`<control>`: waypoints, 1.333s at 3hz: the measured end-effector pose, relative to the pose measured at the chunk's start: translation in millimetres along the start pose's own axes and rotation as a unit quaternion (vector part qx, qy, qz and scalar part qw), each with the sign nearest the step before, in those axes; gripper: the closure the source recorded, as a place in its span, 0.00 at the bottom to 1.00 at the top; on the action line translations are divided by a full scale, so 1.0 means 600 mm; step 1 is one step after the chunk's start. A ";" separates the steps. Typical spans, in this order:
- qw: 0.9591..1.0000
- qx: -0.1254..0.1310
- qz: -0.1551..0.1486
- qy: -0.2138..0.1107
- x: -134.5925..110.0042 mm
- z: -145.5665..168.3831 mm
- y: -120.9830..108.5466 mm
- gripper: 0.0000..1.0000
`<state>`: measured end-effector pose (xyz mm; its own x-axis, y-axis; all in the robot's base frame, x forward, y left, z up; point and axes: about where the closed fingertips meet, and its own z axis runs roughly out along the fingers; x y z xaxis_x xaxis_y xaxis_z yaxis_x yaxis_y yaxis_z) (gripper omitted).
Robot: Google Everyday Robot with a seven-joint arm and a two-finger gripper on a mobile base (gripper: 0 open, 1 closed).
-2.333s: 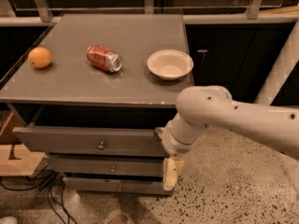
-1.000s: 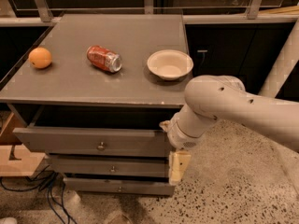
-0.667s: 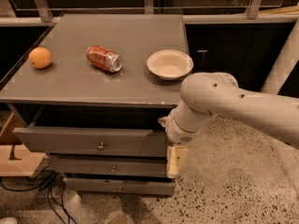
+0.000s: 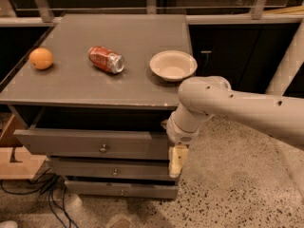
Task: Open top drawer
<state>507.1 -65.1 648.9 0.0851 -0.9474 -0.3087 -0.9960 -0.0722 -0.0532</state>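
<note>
The top drawer is a wide grey panel with a small round metal knob at its centre. It stands pulled out a little from under the grey cabinet top, with a dark gap above it. My gripper hangs at the drawer's right end, pale fingers pointing down beside the drawer fronts. The white arm comes in from the right.
On the cabinet top lie an orange, a tipped red soda can and a white bowl. Two slimmer drawers sit below. Cables and a wooden piece lie at left. Speckled floor spreads to the right.
The arm and gripper have shifted slightly left toward the drawer's right end. The drawer stands about as far out as before.
</note>
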 end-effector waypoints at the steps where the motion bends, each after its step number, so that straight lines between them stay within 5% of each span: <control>1: 1.000 -0.026 0.004 0.013 0.019 0.028 0.018 0.00; 2: 0.999 -0.043 0.019 0.023 0.025 0.025 0.055 0.00; 4: 0.999 -0.033 0.021 0.031 0.006 -0.017 0.115 0.00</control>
<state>438.6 -76.5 654.0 0.0429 -0.9675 -0.2491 -0.9985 -0.0498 0.0212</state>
